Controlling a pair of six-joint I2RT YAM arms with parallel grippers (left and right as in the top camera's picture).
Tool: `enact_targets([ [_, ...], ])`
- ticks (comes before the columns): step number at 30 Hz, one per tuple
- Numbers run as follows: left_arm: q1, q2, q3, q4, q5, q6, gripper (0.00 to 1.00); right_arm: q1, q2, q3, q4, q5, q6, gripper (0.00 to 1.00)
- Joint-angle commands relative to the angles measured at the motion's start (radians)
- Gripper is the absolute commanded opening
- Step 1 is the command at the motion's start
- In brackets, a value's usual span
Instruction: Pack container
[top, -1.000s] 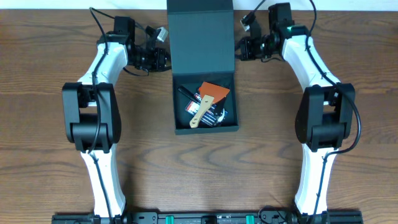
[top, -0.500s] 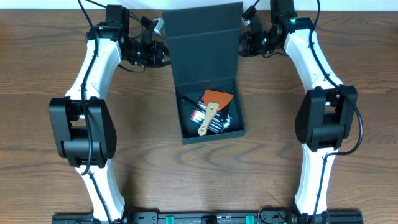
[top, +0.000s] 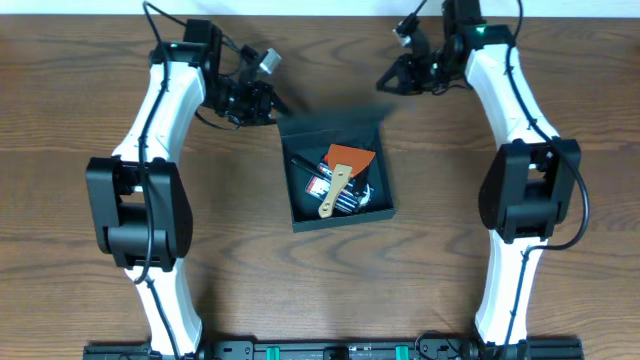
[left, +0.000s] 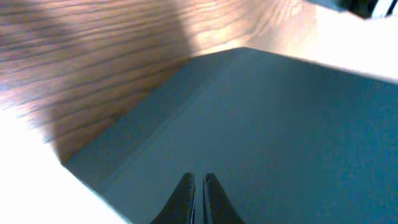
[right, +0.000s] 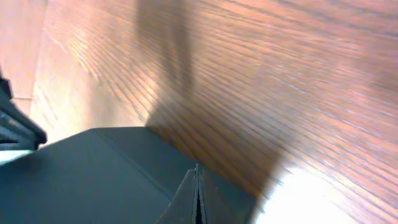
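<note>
The dark teal container (top: 385, 190) sits at the table's middle, open. Inside lie an orange scraper with a wooden handle (top: 342, 170), a black pen and other small tools. Its flap lid (top: 330, 120) stands about upright along the back edge and shows edge-on from above. My left gripper (top: 279, 106) is shut, at the lid's left back corner. In the left wrist view its fingertips (left: 199, 180) rest against the lid's teal face (left: 280, 124). My right gripper (top: 384, 84) is shut behind the lid's right corner. Its fingertips (right: 197, 171) are behind the lid (right: 87, 180).
Brown wooden table (top: 80, 200) all round the container. Both arm bases stand at the front edge, left (top: 165, 300) and right (top: 505, 300). Cables hang from both wrists near the back edge.
The lid, lying flat behind the box a second ago, has swung up to about upright. The left gripper rose and moved a little toward the box; the right one hardly moved.
</note>
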Motion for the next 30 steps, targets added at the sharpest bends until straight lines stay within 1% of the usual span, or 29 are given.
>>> enact_targets([
  [1,-0.016,-0.082,0.017,-0.009,-0.048,-0.003,0.06,-0.019,0.007,0.049,-0.032,0.048,-0.041,0.01],
  [5,-0.039,-0.146,0.017,-0.019,-0.198,-0.054,0.06,-0.02,0.007,0.074,-0.087,0.146,-0.055,0.01],
  [9,-0.072,-0.203,0.017,-0.022,-0.282,-0.135,0.06,-0.02,0.007,0.08,-0.127,0.221,-0.055,0.01],
  [10,-0.085,-0.214,0.017,-0.028,-0.312,-0.162,0.05,-0.02,0.007,0.08,-0.139,0.237,-0.054,0.03],
  [12,-0.117,-0.227,0.017,-0.048,-0.362,-0.192,0.05,-0.02,0.007,0.08,-0.169,0.275,-0.053,0.12],
  [14,-0.154,-0.228,0.017,-0.076,-0.418,-0.213,0.05,-0.019,0.007,0.08,-0.194,0.316,-0.043,0.15],
  [16,-0.206,-0.225,0.006,-0.096,-0.492,-0.233,0.06,-0.02,0.007,0.08,-0.216,0.361,-0.026,0.33],
  [18,-0.256,-0.225,-0.003,-0.105,-0.557,-0.254,0.06,-0.02,0.007,0.08,-0.241,0.399,-0.024,0.43],
  [20,-0.301,-0.225,-0.008,-0.11,-0.628,-0.296,0.06,-0.02,0.007,0.08,-0.269,0.437,-0.02,0.49],
  [25,-0.403,-0.224,-0.035,-0.111,-0.777,-0.391,0.06,-0.019,0.007,0.08,-0.323,0.51,-0.021,0.55],
  [27,-0.43,-0.222,-0.068,-0.101,-0.809,-0.411,0.06,-0.019,0.007,0.08,-0.335,0.52,-0.021,0.56],
  [30,-0.452,-0.222,-0.148,-0.061,-0.809,-0.431,0.06,-0.019,0.007,0.08,-0.349,0.521,-0.021,0.57],
])
